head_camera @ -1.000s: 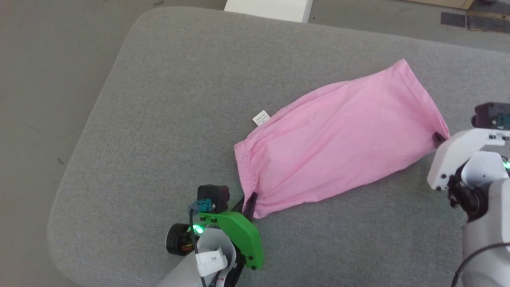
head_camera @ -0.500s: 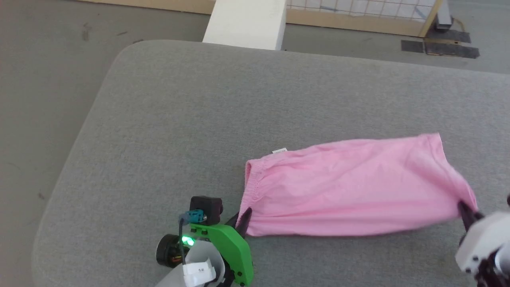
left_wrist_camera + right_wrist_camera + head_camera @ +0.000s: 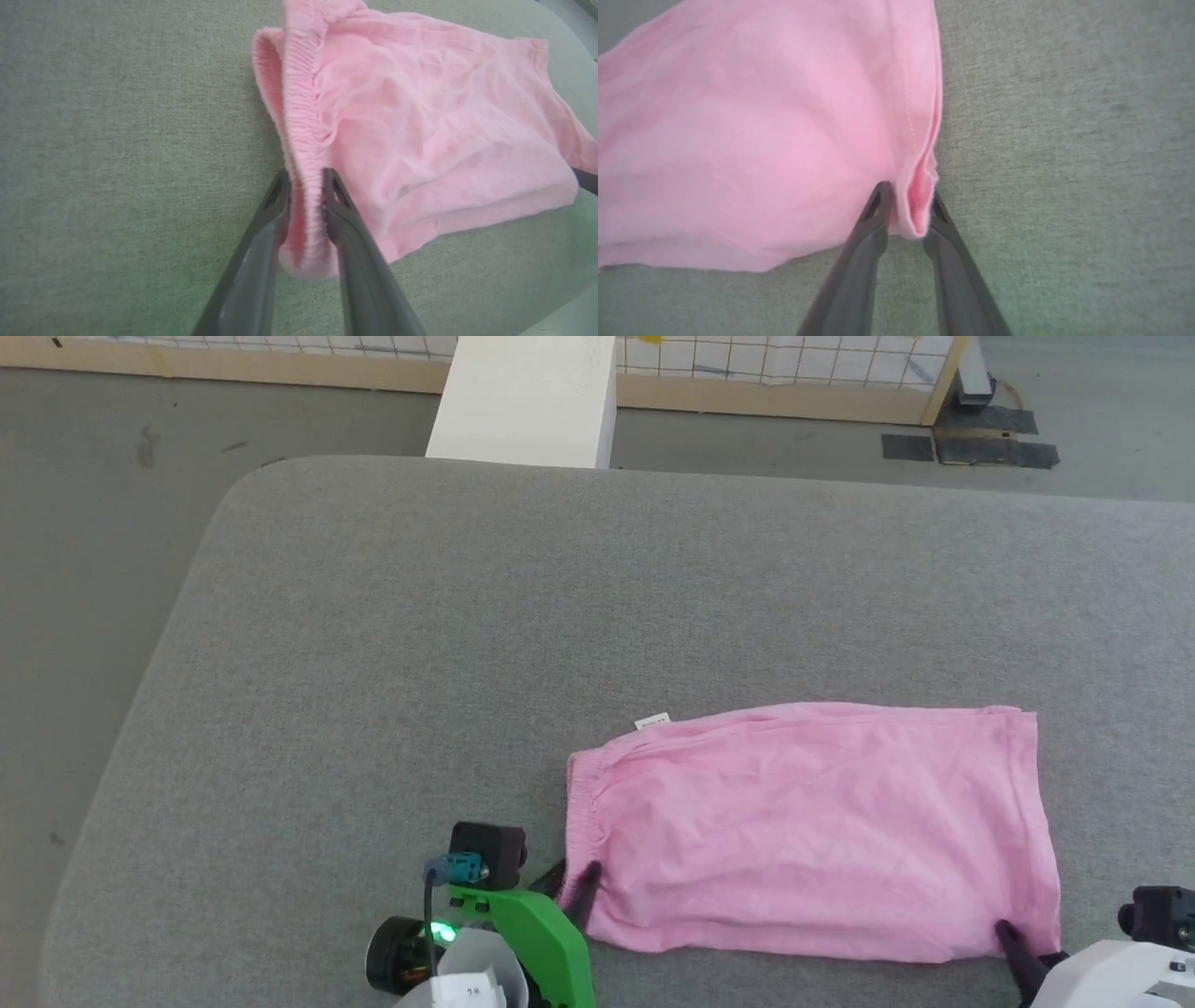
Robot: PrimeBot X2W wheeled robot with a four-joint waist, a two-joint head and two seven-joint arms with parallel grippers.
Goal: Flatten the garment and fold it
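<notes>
My left tool (image 3: 304,175) has its two dark, tapered fingers a little apart, one on each side of the near corner of the waistband (image 3: 301,116). The ribbed band fills the gap, and I cannot tell whether the fingers press it or merely flank it. My right tool (image 3: 908,189) stands the same way at the near corner of the hem (image 3: 931,93). A soft fold of cloth sits between its fingertips, and again I cannot tell whether it is gripped.

Between the two tools, the garment (image 3: 812,831) lies spread out as a rough rectangle, pale pink, thin and faintly creased. Its gathered end faces left and its straight stitched end faces right. A small white label (image 3: 652,721) pokes out at its far left corner.

The garment rests on the near right part of the bench (image 3: 467,644), well clear of the far edge. The bench is grey woven fabric with a rounded far left corner. Beyond its far edge stands a white block (image 3: 527,401) on a grey floor (image 3: 84,523).
</notes>
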